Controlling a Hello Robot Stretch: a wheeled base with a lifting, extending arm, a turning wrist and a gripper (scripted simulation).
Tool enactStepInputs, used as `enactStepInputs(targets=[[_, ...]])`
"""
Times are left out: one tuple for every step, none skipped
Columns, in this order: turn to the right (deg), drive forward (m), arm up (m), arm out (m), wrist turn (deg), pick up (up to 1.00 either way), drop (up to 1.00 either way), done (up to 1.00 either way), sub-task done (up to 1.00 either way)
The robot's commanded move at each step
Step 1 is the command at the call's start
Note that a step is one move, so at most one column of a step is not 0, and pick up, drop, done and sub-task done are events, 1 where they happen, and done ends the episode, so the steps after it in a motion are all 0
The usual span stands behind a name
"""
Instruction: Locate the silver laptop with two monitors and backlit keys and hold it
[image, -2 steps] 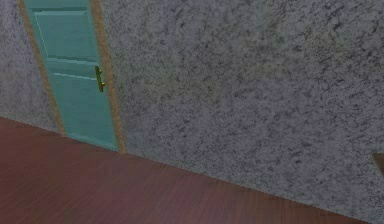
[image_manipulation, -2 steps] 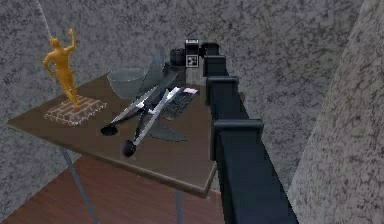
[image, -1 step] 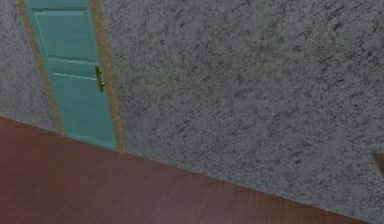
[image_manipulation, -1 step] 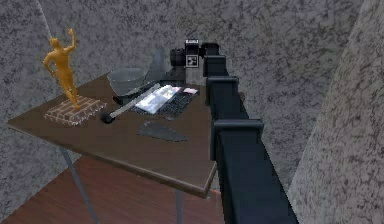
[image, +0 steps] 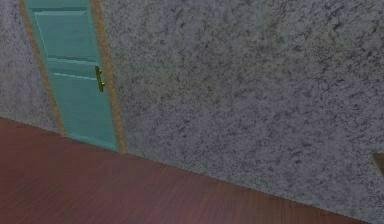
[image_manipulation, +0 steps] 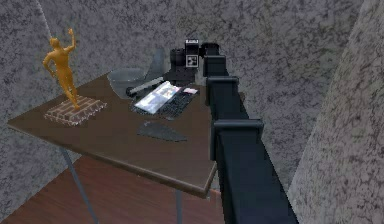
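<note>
Where the forward view looked, a door (image: 72, 70) stood upper left, its top cut off. Arm side view: the laptop (image_manipulation: 165, 97) lay centre-frame on the table (image_manipulation: 105, 142); the gripper (image_manipulation: 178, 60) was just above, its fingers indistinct, any hold impossible to tell.

Home interior: panelled door (image: 72, 70), figurine (image_manipulation: 62, 68) on table (image_manipulation: 95, 135).

Overall: dim light is lying evenly over both views.
Brightest: the laptop's screen is glowing whitish.
Shadow: the wood floor (image_manipulation: 40, 192) below the statue is lying in shade.
</note>
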Motion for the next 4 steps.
enactStepInputs(targets=[[0.0, 0.00, 0.00, 0.00, 30.0, 0.00, 0.00, 0.00, 0.00], [0.0, 0.00, -0.16, 0.00, 0.0, 0.00, 0.00, 0.00, 0.00], [0.0, 0.00, 0.00, 0.00, 0.0, 1.00, 0.00, 0.00, 0.00], [0.0, 0.00, 0.10, 0.00, 0.0, 0.00, 0.00, 0.00, 0.00]])
